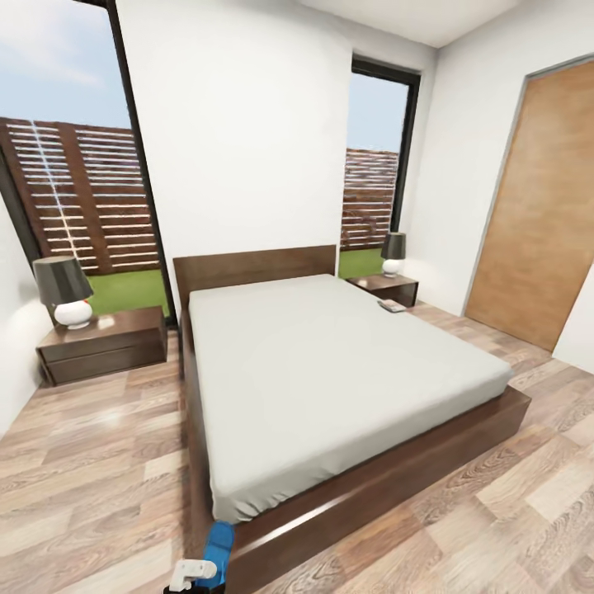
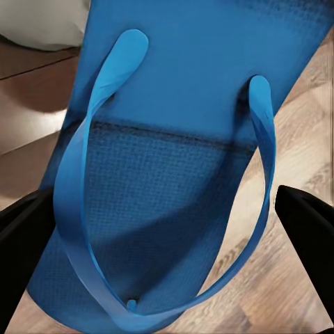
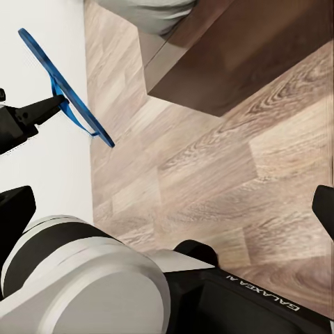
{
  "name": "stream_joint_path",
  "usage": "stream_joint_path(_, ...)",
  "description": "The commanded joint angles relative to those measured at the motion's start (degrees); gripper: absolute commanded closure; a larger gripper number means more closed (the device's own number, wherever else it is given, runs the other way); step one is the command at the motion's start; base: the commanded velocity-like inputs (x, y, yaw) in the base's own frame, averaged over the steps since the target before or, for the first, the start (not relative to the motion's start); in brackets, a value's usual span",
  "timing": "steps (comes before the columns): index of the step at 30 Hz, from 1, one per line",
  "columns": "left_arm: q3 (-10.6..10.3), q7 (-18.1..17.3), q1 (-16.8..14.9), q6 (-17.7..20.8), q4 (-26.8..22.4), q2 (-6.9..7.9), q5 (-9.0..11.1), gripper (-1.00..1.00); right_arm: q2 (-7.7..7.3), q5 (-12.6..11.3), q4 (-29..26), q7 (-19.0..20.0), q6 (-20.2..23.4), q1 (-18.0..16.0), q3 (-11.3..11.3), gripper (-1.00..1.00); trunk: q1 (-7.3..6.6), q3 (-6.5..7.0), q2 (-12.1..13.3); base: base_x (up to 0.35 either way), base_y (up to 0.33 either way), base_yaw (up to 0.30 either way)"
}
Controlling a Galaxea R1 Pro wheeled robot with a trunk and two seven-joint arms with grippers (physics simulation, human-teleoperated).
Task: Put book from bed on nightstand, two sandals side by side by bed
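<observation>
At six o'clock in the head view, by the bed's (image 1: 346,371) near corner, the left hand (image 1: 191,571) holds a blue sandal (image 1: 219,551) above the plank floor (image 1: 91,462); the left wrist view shows the sandal (image 2: 181,160) between its dark fingers (image 2: 306,229). A small flat object (image 1: 391,306), perhaps the book, lies at the mattress edge near three o'clock, beside the right nightstand (image 1: 384,288). The right hand's fingertips (image 3: 322,207) stand wide apart, holding nothing.

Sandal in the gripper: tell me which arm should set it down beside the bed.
Left, most likely. The left gripper already holds the sandal near the bed corner, above the floor. The right gripper is open and empty.
</observation>
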Motion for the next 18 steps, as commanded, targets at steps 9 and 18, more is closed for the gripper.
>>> stream_joint_path(9, 0.44, -0.22, -0.03, -0.34, 0.02, -0.01, -0.60, 1.00, 0.00, -0.34, 0.01, 0.14, 0.54, -0.05, -0.05, -1.00, -0.01, -0.06, -0.03, 0.000, 0.000, -0.280)
stream_joint_path(18, 0.44, -0.22, -0.03, -0.34, 0.02, -0.01, -0.60, 1.00, 0.04, -0.37, -0.01, 0.32, 0.54, -0.05, -0.05, -1.00, -0.01, -0.06, -0.03, 0.000, 0.000, -0.047)
